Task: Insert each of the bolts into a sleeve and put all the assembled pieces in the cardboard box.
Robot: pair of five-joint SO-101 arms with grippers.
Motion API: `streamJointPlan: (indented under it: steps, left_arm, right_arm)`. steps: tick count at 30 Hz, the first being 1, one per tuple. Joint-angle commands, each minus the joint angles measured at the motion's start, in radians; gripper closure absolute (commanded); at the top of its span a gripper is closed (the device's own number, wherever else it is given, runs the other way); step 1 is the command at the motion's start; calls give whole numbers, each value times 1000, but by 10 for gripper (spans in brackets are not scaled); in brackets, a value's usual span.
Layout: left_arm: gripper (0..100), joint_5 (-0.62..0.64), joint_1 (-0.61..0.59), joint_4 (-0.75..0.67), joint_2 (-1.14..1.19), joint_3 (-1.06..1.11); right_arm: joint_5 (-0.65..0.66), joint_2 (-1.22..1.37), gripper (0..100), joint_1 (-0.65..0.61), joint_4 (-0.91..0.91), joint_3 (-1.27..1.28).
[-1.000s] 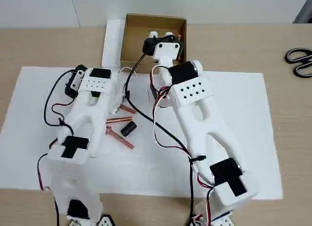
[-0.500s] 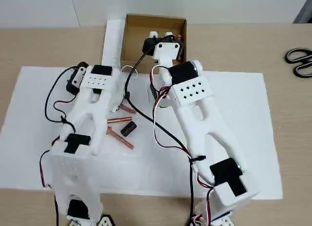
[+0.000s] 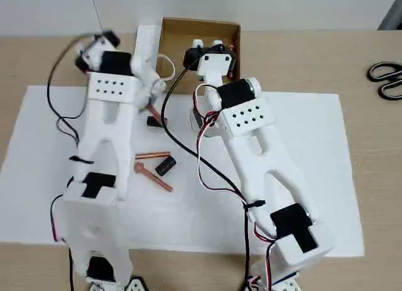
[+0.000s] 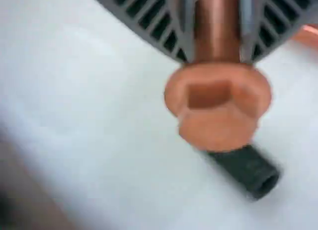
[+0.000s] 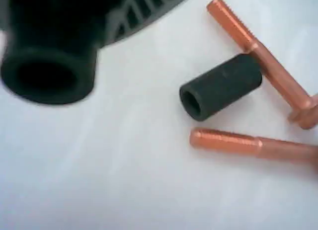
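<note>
My left gripper (image 3: 152,102) is shut on a copper bolt (image 4: 217,108), held head-up a little above a black sleeve (image 4: 246,170) that lies on the white sheet (image 3: 152,121). Dark ribbed fingers (image 4: 144,11) flank the bolt's shank. My right gripper (image 3: 200,119) sits under its arm near the cardboard box (image 3: 164,52) and is shut on another black sleeve (image 5: 47,73), whose open end faces the camera. On the sheet lie a loose sleeve (image 3: 164,165) (image 5: 221,86) and two loose bolts (image 3: 152,156) (image 3: 152,176), close together between the arms.
A white sheet (image 3: 314,146) covers the middle of the wooden table. A white strip (image 3: 146,49) lies left of the box. Scissors (image 3: 386,77) rest at the far right edge. Cables hang from both arms over the sheet.
My left arm has swung away from the loose parts toward the back of the table, carrying a bolt, and a sleeve beneath it has come into sight. The right arm has stayed still.
</note>
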Motion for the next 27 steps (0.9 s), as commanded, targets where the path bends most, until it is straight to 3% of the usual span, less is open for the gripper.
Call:
streamJointPlan:
  steps: [1,3,8,17,23,27]
  left_arm:
    - [993,-176,-38,3,-201,-194]
    - [993,-273,-48,5,-270,-275]
    - [993,-347,-68,18,-373,-328]
    - [994,-497,-60,18,-402,-165]
    - [994,-540,66,18,-608,-127]
    - [994,-540,135,3,-694,97]
  right_arm:
    - [-5,-24,991,12,-48,-92]
    - [-5,-62,991,12,-84,-112]
    - [-5,-162,991,7,-231,-115]
    - [-3,-196,991,8,-309,-115]
    - [72,-277,991,5,-315,-115]
    - [72,-338,991,-21,-318,-35]
